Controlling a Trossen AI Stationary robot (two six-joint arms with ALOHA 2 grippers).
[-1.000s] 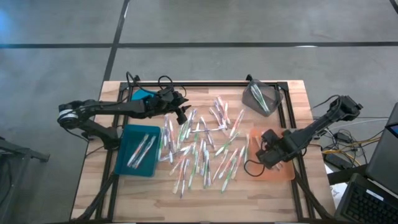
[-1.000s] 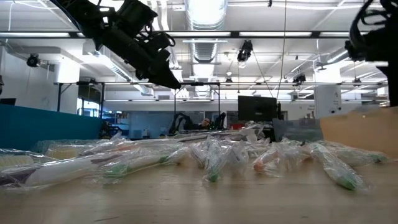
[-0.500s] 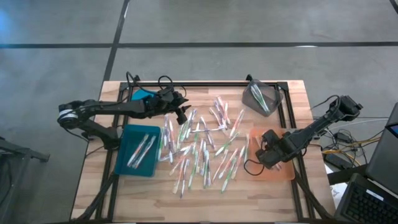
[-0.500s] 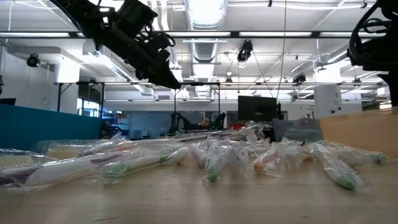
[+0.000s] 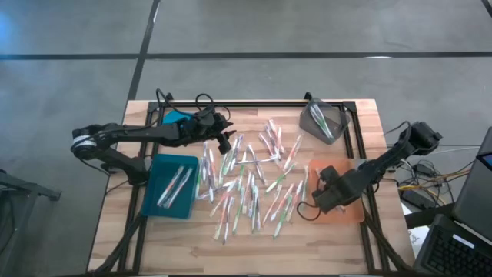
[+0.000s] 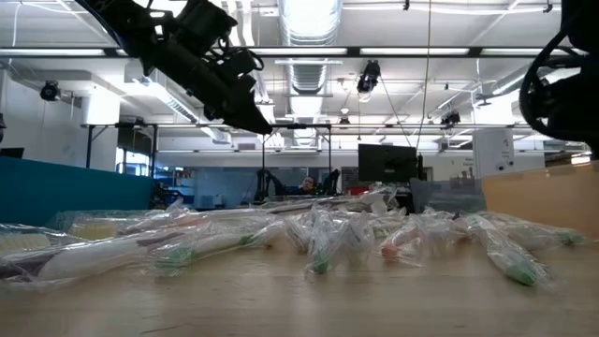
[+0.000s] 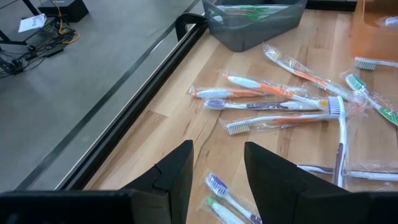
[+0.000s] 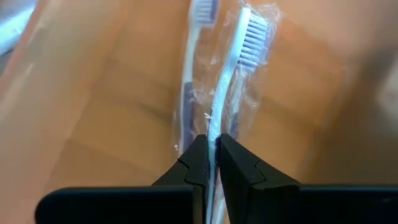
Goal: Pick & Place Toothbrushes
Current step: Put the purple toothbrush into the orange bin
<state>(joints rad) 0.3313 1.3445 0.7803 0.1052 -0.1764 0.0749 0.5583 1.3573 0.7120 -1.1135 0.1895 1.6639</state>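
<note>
Many wrapped toothbrushes (image 5: 246, 181) lie scattered across the middle of the wooden table, some in plain sight in the left wrist view (image 7: 280, 106). My right gripper (image 8: 213, 155) is over the orange tray (image 5: 350, 209) at the right, shut on one wrapped white toothbrush (image 8: 239, 56). Beside it a purple-headed toothbrush (image 8: 198, 37) lies on the tray floor. My left gripper (image 7: 217, 169) hovers open above the pile's far left part (image 5: 225, 141), with nothing between its fingers. My right gripper pinches the wrapped toothbrush by its handle (image 8: 216, 127) between the two fingers, wrapper and all. The fingers come steeply from above. The brush runs on past the fingertips, bristle head (image 8: 250, 34) farthest off, over the orange tray floor; whether it touches the floor I cannot tell.
A teal tray (image 5: 157, 201) holding a few toothbrushes sits at the left. A grey tray (image 5: 314, 127) with some more stands at the far right corner. A black frame (image 7: 134, 118) runs along the table's far edge. Cables lie near the right arm's base.
My right gripper has sunk toward the orange tray and shifted slightly toward the table's left, still shut on its toothbrush.
</note>
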